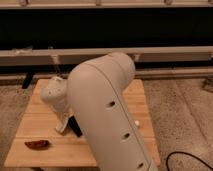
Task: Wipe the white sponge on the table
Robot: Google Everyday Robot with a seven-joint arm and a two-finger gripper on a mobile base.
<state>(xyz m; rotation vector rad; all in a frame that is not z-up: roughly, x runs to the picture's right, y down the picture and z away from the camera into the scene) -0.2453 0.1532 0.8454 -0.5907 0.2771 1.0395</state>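
- The arm is the biggest thing we see. Its cream casing rises from the front edge of the table and hides the middle and much of the right half. It bends over to the left, which we judge puts the tool end low over the boards for wiping.
- The table has a pale plank top. We see bare wood along the left edge, the back edge and a strip at the right edge.
- The gripper hangs from a rounded cream wrist left of the arm, over the left-centre of the table. It points down, tip at the surface, with one dark prong slanting toward the front edge. How its grip stands, we cannot tell.
- A red-brown oblong lies flat near the front left corner, apart from the gripper. We judge it plays no part in the wipe, though a stroke toward that corner could knock it.
- The sponge is, as we read it, the small pale block at the gripper's tip, on the side toward the left edge. It touches the wood, low and flat, as rubbing needs. Whether it is clamped or only pressed down, we cannot say.
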